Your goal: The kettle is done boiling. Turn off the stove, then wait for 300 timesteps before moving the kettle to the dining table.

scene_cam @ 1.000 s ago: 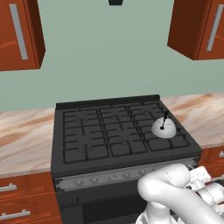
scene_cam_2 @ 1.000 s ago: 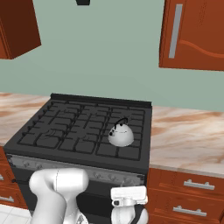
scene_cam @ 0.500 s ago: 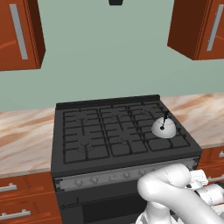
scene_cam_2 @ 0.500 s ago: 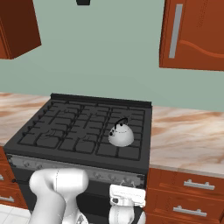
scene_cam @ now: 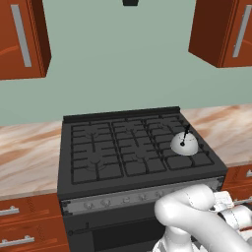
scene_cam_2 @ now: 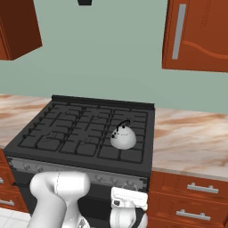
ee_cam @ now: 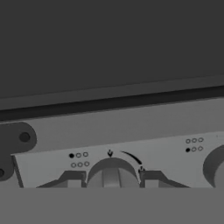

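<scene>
The silver-grey kettle (scene_cam: 184, 145) (scene_cam_2: 123, 138) sits upright on the front right burner of the black stove (scene_cam: 118, 147) (scene_cam_2: 67, 133). My gripper (ee_cam: 111, 180) is low in front of the grey knob strip (ee_cam: 131, 135) (scene_cam_2: 67, 171), open. A round knob (ee_cam: 111, 173) stands between its two fingertips (ee_cam: 72, 179), which flank it closely on either side. In the right base view my hand (scene_cam_2: 129, 198) hangs just below the strip's right part. The dining table is out of view.
Marbled wall counters (scene_cam: 29, 152) (scene_cam_2: 191, 142) flank the stove, with red-brown drawers (scene_cam_2: 196, 205) underneath. Upper cabinets (scene_cam: 224, 29) (scene_cam_2: 196, 33) hang above. A second knob (ee_cam: 216, 164) sits at the right edge of the hand view.
My hand has edged up and closer to the knob strip. The kettle and the base have stayed where they were.
</scene>
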